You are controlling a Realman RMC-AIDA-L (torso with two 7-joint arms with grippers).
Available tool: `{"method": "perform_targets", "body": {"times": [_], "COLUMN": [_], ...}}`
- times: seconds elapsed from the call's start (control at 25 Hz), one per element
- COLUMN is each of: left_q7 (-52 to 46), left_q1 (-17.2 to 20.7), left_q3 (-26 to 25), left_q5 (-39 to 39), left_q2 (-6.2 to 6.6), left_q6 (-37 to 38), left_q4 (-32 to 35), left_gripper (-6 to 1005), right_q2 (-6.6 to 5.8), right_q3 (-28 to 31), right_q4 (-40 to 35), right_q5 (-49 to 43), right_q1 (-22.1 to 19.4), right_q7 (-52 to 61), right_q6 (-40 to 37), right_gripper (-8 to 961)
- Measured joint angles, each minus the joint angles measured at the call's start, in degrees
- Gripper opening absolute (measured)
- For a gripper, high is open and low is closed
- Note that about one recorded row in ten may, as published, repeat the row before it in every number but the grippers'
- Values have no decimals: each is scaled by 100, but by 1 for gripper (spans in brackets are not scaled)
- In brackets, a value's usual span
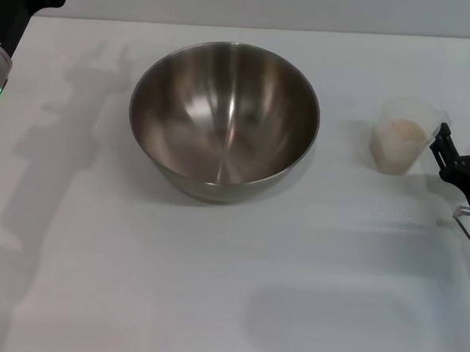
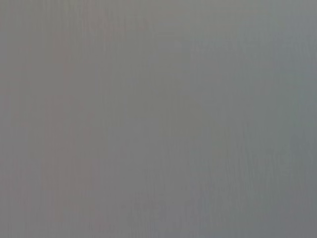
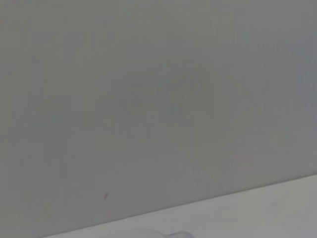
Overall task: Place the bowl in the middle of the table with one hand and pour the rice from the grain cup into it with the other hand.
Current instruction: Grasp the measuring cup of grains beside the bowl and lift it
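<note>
The steel bowl stands upright on the white table, a little behind its centre, and holds nothing. To its right the clear grain cup stands upright, about half full of pale rice. My right gripper is at the right edge, just right of the cup and apart from it, open with nothing between its fingers. The black body of my left gripper sits in the far left corner, well away from the bowl, with its fingers cut off by the frame. The left wrist view shows only flat grey.
Shadows of the left arm fall on the table left of the bowl. The right wrist view shows a grey wall above a strip of white tabletop.
</note>
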Motion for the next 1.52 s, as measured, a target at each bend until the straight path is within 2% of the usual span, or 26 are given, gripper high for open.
{"method": "perform_targets", "body": {"times": [1.52], "left_q7": [1], "left_q1": [-46], "left_q3": [-11], "left_q5": [0], "left_q2": [-4], "left_q6": [-1], "left_q4": [-100], "left_gripper": [377], "right_q2": [-9], "right_q3": [0], "right_q4": [-150], "right_q5": [-5], "right_q1": [229], "right_q7": [155], "right_q6": [235], "right_gripper": [689]}}
